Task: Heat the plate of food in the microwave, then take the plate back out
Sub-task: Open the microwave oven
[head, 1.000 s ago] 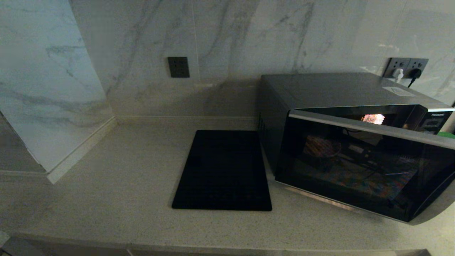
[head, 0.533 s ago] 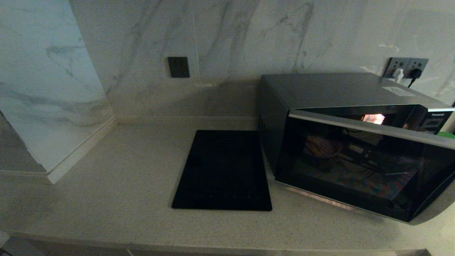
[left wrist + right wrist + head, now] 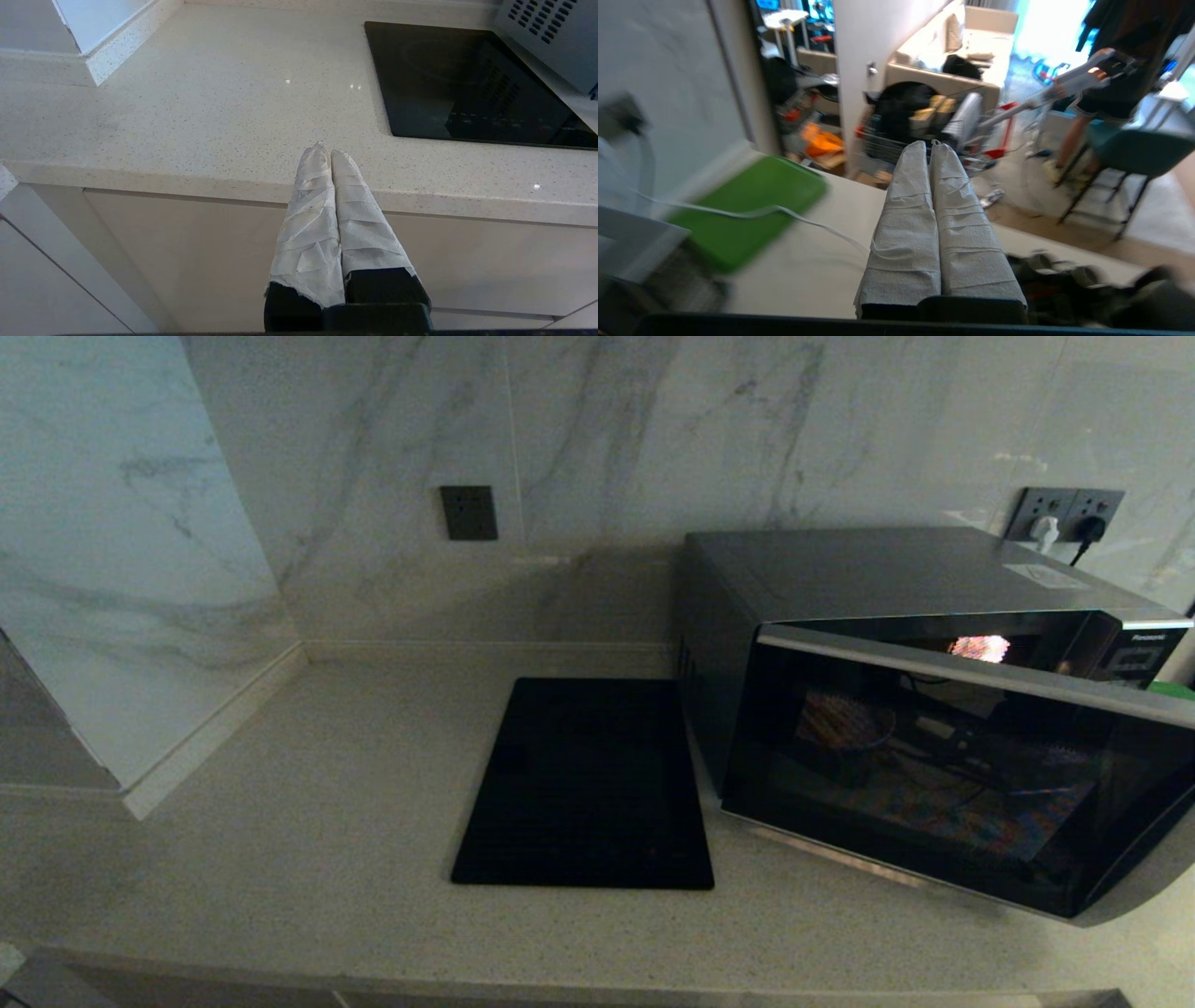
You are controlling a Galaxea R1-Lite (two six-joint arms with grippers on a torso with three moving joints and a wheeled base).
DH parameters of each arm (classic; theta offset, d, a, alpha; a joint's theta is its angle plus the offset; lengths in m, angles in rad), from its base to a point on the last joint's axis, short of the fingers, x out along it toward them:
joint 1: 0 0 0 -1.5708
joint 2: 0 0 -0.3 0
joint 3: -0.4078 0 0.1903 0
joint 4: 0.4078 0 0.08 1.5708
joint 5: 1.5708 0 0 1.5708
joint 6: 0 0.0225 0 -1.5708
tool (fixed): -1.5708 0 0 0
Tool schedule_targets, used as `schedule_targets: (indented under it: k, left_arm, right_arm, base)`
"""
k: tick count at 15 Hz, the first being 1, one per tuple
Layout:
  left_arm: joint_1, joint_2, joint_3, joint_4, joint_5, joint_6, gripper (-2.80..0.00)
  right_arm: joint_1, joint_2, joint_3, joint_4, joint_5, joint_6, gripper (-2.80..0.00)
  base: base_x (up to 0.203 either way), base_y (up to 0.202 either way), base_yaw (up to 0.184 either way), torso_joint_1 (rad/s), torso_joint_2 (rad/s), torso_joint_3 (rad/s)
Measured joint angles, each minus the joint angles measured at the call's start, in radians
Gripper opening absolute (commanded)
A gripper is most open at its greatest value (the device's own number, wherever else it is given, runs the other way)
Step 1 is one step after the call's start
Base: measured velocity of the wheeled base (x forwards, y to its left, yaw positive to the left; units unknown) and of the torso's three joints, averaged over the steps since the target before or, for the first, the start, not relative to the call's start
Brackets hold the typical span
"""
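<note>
The microwave (image 3: 896, 569) stands on the right of the counter with its black glass door partly open and a light glowing inside near the top. Through the glass a round plate of food (image 3: 845, 721) shows dimly, with orange sticks on it. Neither gripper shows in the head view. My left gripper (image 3: 325, 151) is shut and empty, its white-wrapped fingers hanging over the counter's front edge, left of the microwave's vented side (image 3: 551, 32). My right gripper (image 3: 930, 147) is shut on nothing, out beyond the microwave's right side and pointing away from it into the room.
A flat black slab (image 3: 583, 784) lies on the counter just left of the microwave. A green board (image 3: 752, 205) and a white cable (image 3: 784, 212) lie on the counter near the right gripper. A marble wall with sockets (image 3: 1069, 513) stands behind.
The dim plate behind the glass looks slightly turned. Nothing else in the head view has moved.
</note>
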Motion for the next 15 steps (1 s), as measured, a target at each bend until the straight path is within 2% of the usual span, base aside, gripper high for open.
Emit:
schedule_targets:
  k: [2, 4, 6, 8, 10, 11, 13, 15]
  left_arm:
    - [0.000, 0.000, 0.000, 0.000, 0.000, 0.000, -2.80]
    - [0.000, 0.000, 0.000, 0.000, 0.000, 0.000, -2.80]
    - [0.000, 0.000, 0.000, 0.000, 0.000, 0.000, -2.80]
    - [0.000, 0.000, 0.000, 0.000, 0.000, 0.000, -2.80]
    - [0.000, 0.000, 0.000, 0.000, 0.001, 0.000, -2.80]
    - [0.000, 0.000, 0.000, 0.000, 0.000, 0.000, -2.80]
    - [0.000, 0.000, 0.000, 0.000, 0.000, 0.000, -2.80]
    - [0.000, 0.000, 0.000, 0.000, 0.000, 0.000, -2.80]
  right_arm:
    - [0.007, -0.087, 0.098, 0.122, 0.000, -0.010, -2.80]
    - [0.017, -0.096, 0.125, 0.222, 0.000, -0.021, -2.80]
    - [0.024, -0.030, 0.053, 0.243, 0.000, -0.024, -2.80]
    - [0.034, 0.075, -0.121, 0.237, 0.000, -0.025, -2.80]
    - [0.048, 0.185, -0.281, 0.180, 0.000, -0.025, -2.80]
    - [0.060, 0.233, -0.314, 0.111, 0.000, -0.025, -2.80]
    - [0.133, 0.303, -0.317, -0.074, 0.000, -0.025, -2.80]
    - [0.188, 0.336, -0.232, -0.206, 0.000, 0.005, -2.80]
  base:
    - [0.000, 0.000, 0.000, 0.000, 0.00, 0.000]
    - [0.000, 0.000, 0.000, 0.000, 0.00, 0.000]
    - [0.000, 0.000, 0.000, 0.000, 0.00, 0.000]
    - [0.000, 0.000, 0.000, 0.000, 0.00, 0.000]
    - [0.000, 0.000, 0.000, 0.000, 0.00, 0.000]
    - [0.000, 0.000, 0.000, 0.000, 0.00, 0.000]
    - [0.000, 0.000, 0.000, 0.000, 0.00, 0.000]
    - [0.000, 0.000, 0.000, 0.000, 0.00, 0.000]
